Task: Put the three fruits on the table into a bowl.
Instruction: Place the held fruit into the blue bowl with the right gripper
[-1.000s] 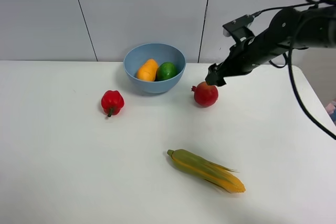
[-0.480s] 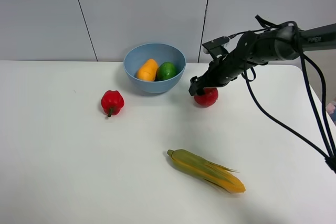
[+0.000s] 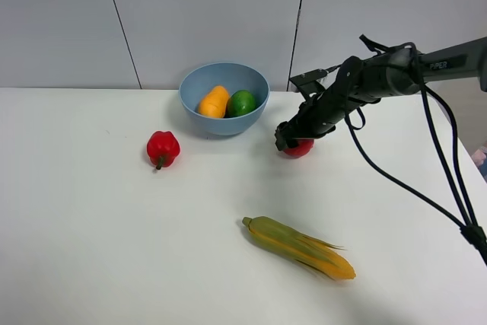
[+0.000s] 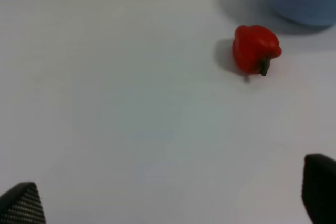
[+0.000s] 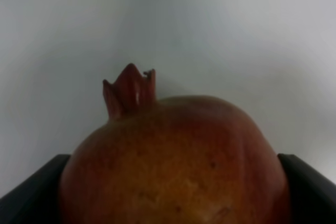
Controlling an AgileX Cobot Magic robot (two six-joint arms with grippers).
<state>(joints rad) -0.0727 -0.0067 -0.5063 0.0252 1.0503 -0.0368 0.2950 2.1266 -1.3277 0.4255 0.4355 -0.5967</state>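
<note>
The red pomegranate (image 3: 301,148) sits on the white table (image 3: 91,249), right of the light-blue bowl (image 3: 221,124). The orange-yellow mango (image 3: 214,102) and the green lime (image 3: 242,103) lie inside the bowl. My right gripper (image 3: 292,138) is down over the pomegranate. In the right wrist view the pomegranate (image 5: 173,161), crown pointing away, fills the gap between the two fingers (image 5: 31,187), which are closed on its sides. My left gripper (image 4: 170,198) is open and empty above bare table and does not show in the exterior view.
A red bell pepper (image 3: 163,148) lies left of the bowl and also shows in the left wrist view (image 4: 255,49). A yellow-green corn cob (image 3: 298,247) lies at the front centre. A grey panelled wall stands behind the table.
My right arm has swung left and down, from beside the pomegranate to gripping it. The pomegranate, the bowl and the other things have not moved.
</note>
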